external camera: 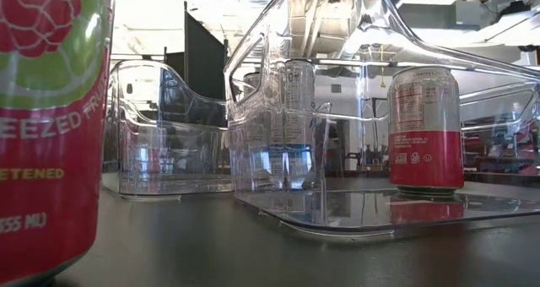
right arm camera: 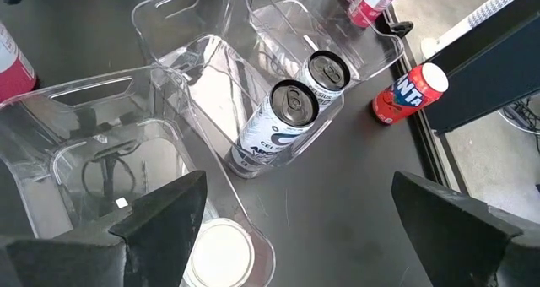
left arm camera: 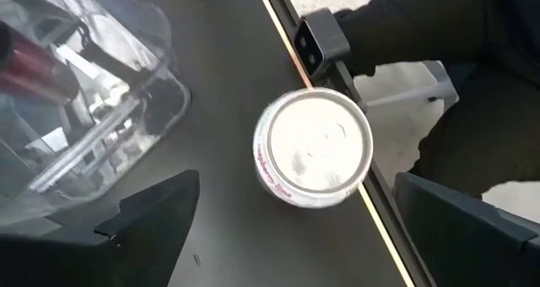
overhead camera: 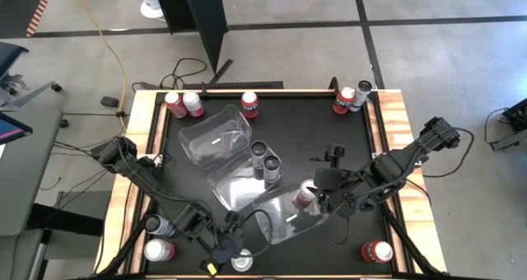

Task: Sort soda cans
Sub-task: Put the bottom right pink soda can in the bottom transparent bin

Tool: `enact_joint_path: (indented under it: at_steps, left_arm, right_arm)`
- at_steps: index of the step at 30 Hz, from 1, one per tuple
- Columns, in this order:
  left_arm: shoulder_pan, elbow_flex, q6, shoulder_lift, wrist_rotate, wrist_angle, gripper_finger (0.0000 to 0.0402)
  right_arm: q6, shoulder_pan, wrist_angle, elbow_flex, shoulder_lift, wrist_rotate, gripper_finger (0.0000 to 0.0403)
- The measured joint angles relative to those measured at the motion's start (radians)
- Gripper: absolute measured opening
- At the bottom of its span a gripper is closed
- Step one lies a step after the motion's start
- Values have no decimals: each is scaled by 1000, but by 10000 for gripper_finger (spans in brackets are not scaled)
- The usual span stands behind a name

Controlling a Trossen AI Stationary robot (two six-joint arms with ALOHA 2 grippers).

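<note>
Sorting is barely begun: two dark cans [overhead camera: 265, 159] sit in the middle tub [overhead camera: 235, 181] and one red can [overhead camera: 305, 193] in the tub at 5 o'clock [overhead camera: 284, 221]. Others ring the table [overhead camera: 272, 115] from 10 to 7 o'clock. The left gripper [overhead camera: 233, 255] gapes, empty, over a 6 o'clock can [left arm camera: 314, 148]; the right gripper [overhead camera: 323, 199] hangs wide, empty, above the red can.

Bright, even light falls from overhead, leaving only soft shadows on the black table [overhead camera: 321, 123]. Glare streaks the clear plastic tubs [external camera: 337, 93], and bright ceiling lights show behind them. The nearest can [external camera: 46, 127] looms large and slightly blurred.
</note>
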Motion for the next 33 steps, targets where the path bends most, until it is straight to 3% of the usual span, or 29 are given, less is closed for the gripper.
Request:
enact_joint_path:
  at_steps: [33]
  left_arm:
    - [-1,1,14,169,21,114,399]
  right_arm:
    - [17,0,22,-64,1,0,395]
